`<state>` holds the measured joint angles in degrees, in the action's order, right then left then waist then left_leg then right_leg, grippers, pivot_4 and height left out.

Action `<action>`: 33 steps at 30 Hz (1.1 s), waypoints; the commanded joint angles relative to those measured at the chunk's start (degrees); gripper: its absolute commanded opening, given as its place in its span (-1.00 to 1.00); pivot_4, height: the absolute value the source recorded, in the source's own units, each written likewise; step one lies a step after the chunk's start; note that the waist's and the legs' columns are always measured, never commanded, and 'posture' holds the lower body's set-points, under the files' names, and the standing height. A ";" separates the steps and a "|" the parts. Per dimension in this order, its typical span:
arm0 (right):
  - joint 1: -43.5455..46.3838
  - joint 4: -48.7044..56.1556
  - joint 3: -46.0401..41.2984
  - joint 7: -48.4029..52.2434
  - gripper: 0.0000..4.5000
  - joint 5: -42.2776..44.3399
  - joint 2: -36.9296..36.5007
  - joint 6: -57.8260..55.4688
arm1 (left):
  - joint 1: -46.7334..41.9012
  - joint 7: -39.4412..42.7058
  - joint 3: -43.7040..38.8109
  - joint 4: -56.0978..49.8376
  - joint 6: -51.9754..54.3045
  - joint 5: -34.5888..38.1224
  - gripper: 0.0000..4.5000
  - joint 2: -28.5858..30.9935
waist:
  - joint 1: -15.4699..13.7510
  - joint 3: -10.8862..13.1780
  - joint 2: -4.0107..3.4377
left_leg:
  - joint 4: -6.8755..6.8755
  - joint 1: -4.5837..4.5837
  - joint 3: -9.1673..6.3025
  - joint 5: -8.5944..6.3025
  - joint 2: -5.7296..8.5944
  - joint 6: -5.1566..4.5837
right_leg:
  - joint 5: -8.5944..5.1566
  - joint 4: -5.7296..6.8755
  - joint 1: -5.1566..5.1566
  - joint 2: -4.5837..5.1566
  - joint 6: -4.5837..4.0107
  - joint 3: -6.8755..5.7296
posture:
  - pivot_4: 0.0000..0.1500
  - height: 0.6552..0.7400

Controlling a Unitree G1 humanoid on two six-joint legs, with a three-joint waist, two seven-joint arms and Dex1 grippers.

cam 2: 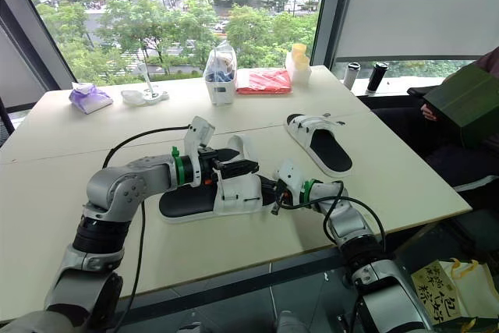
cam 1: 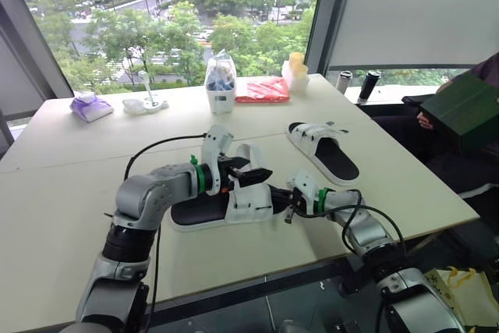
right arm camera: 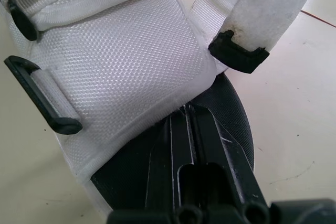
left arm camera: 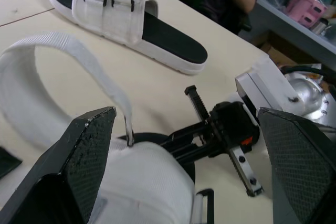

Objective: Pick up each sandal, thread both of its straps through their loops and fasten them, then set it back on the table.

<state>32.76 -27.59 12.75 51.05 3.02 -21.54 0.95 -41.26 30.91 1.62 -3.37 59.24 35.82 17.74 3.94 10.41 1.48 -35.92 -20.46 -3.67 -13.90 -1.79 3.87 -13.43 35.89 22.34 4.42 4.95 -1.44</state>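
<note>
Progress is sitting halfway: far sandal point(cam 1: 323, 150) looking fastened, near sandal point(cam 1: 226, 210) trailing a loose strap point(left arm camera: 63, 48), left gripper point(cam 1: 259, 175) spread, right gripper point(cam 1: 290, 210) closed.

The near sandal point(cam 1: 210, 210) has a black footbed, white woven-mesh straps and black plastic loops point(right arm camera: 39, 98). The far sandal point(cam 1: 323, 151) is the same white over black. The flat table point(cam 1: 70, 193) is plain cream. The left gripper point(cam 1: 261, 175) is black with cross-hatched pads point(left arm camera: 89, 161). At the far edge are a red packet point(cam 1: 261, 89) and a lilac pouch point(cam 1: 91, 105), and at the right a dark green box point(cam 1: 460, 111).
</note>
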 commanded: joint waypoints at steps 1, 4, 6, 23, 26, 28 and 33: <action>-1.74 -4.70 2.90 -0.30 -1.00 -3.60 0.60 -1.95 | -3.63 -2.76 0.03 3.79 -0.09 -2.09 0.98 -2.01 | -0.01 0.00 0.01 | 0.02 0.01 0.00 0.00 0.00 0.00 | 0.00 0.00 0.00 0.00 0.00 0.00 | 1.00 1.00; -1.76 -4.54 2.70 -0.72 -1.00 -3.61 0.71 -1.97 | -5.91 -4.12 -0.30 7.90 0.04 -3.48 0.98 -3.53 | 0.06 0.01 0.02 | 0.01 0.00 0.00 0.00 0.01 0.00 | 0.00 -0.02 0.02 0.00 0.00 0.00 | 1.00 1.00; -1.83 -4.42 2.55 -0.98 -1.00 -3.57 0.76 -2.02 | -6.36 -3.65 0.05 8.60 -0.14 -3.83 0.98 -3.73 | 0.12 0.01 0.02 | 0.02 0.00 0.00 0.00 0.00 0.00 | 0.00 -0.08 0.05 0.00 0.00 0.00 | 1.00 1.00; -1.57 -4.35 2.98 -2.09 -1.00 -4.59 1.28 -2.01 | -14.38 -6.90 -1.06 29.74 -9.40 -11.81 0.24 -12.33 | 0.05 0.01 0.03 | 0.24 -0.09 0.06 -0.01 0.02 0.01 | 0.03 -0.71 0.09 0.02 0.00 -0.02 | 1.00 1.00; -1.82 -4.21 2.81 -2.12 -1.00 -4.72 1.26 -2.08 | -15.70 -7.66 -1.95 33.07 -12.25 -12.89 -0.44 -13.25 | 0.08 0.02 0.04 | 0.34 -0.05 0.08 -0.01 0.02 0.01 | 0.03 -0.71 0.13 0.02 0.00 -0.02 | 1.00 1.00; -2.08 -4.02 2.72 -2.09 -1.00 -4.79 1.20 -2.10 | -16.13 -7.94 -2.45 34.06 -13.12 -13.13 -0.91 -13.68 | 0.05 0.02 0.04 | 0.44 -0.02 0.07 -0.01 0.02 0.01 | 0.03 -0.71 0.13 0.02 0.01 -0.03 | 1.00 1.00; -2.33 -3.81 2.65 -2.20 -1.00 -4.82 1.22 -2.39 | -14.89 -2.86 -1.88 29.18 -12.09 -11.37 -0.98 -12.46 | 0.02 0.02 0.04 | 0.63 -0.03 0.07 -0.01 0.03 0.01 | 0.04 -0.71 0.18 0.02 0.02 -0.03 | 1.00 1.00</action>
<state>33.10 -27.11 12.87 49.70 1.41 -20.60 1.59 -55.27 25.19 0.18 30.30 46.96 23.02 4.51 3.97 10.43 1.52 -35.24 -20.49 -3.60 -13.91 -1.76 3.88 -13.38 35.18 22.53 4.44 4.98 -1.47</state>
